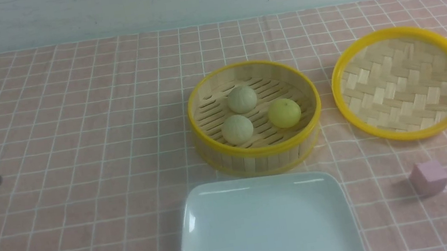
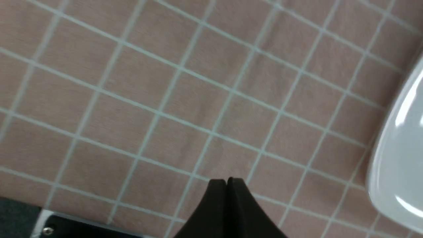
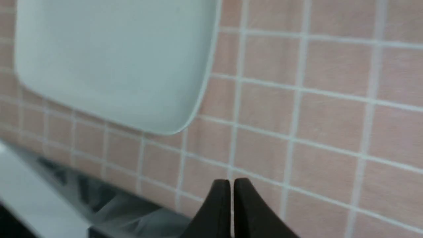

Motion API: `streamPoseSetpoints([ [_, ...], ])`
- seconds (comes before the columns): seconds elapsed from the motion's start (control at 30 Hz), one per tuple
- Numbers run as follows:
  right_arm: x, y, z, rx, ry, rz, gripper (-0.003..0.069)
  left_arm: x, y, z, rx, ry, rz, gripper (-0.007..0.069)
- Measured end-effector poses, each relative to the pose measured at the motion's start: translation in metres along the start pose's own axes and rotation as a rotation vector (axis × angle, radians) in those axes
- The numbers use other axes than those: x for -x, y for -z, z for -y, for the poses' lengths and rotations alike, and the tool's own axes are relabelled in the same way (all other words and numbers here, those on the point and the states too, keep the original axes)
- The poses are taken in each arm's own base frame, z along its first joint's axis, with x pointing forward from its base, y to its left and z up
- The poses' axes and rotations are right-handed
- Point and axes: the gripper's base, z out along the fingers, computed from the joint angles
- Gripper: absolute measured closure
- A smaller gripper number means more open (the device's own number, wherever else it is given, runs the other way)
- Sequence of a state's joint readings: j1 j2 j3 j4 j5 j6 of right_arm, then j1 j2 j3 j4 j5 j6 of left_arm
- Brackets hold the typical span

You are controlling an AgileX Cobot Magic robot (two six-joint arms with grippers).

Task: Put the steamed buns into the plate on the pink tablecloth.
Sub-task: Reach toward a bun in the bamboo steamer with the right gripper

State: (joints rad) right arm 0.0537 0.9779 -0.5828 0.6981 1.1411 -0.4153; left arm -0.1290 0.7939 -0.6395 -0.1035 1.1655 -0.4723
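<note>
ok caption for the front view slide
three steamed buns in an open bamboo steamer beyond the white plate on the pink tablecloth

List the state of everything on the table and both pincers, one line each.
steamed buns: all three in the bamboo steamer basket, none plated.
bamboo steamer basket: uncovered.
woven lid: off, lying rim-up beside the basket.
plate: empty.
pink cube: lying loose, untouched.
left pincer: shut, empty.
right pincer: shut, empty.

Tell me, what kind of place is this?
Likely a staged tabletop rather than a real kitchen: a pink tablecloth, a bamboo steamer holding three steamed buns, and an empty white plate.
</note>
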Motion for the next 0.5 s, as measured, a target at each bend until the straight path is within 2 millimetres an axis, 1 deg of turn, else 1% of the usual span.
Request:
streamPoseSetpoints([
  [0.03,0.007,-0.009,-0.005,0.098,0.025,-0.025,0.0642,0.002,-0.005,0.006,-0.035,-0.048,-0.035,0.0624],
  [0.07,0.009,-0.011,-0.007,0.126,0.054,-0.031,0.0638,0.003,-0.006,0.008,-0.049,-0.06,-0.04,0.0624],
  [0.1,0.016,-0.021,-0.019,0.234,0.134,-0.06,0.0627,0.007,-0.012,0.017,-0.119,-0.098,-0.067,0.0622],
  [0.13,0.018,-0.021,-0.019,0.24,0.138,-0.058,0.0627,0.007,-0.012,0.017,-0.121,-0.106,-0.064,0.0622],
  [0.17,0.025,-0.03,-0.034,0.295,0.222,-0.097,0.0618,0.01,-0.015,0.024,-0.185,-0.129,-0.068,0.0619],
  [0.23,0.033,-0.036,-0.044,0.306,0.276,-0.126,0.0614,0.012,-0.016,0.028,-0.218,-0.145,-0.06,0.0616],
  [0.33,0.056,-0.051,-0.066,0.237,0.375,-0.178,0.0608,0.015,-0.016,0.031,-0.252,-0.162,-0.026,0.0612],
  [0.37,0.058,-0.052,-0.067,0.219,0.386,-0.179,0.0607,0.015,-0.016,0.031,-0.252,-0.163,-0.024,0.0611],
  [0.4,0.075,-0.058,-0.074,0.149,0.412,-0.178,0.0604,0.016,-0.016,0.032,-0.256,-0.166,-0.014,0.0609],
  [0.47,0.1,-0.066,-0.08,0.032,0.43,-0.159,0.0594,0.017,-0.016,0.032,-0.257,-0.166,-0.009,0.0606],
  [0.5,0.107,-0.069,-0.082,-0.004,0.425,-0.149,0.0588,0.017,-0.016,0.032,-0.257,-0.167,-0.008,0.0606],
])
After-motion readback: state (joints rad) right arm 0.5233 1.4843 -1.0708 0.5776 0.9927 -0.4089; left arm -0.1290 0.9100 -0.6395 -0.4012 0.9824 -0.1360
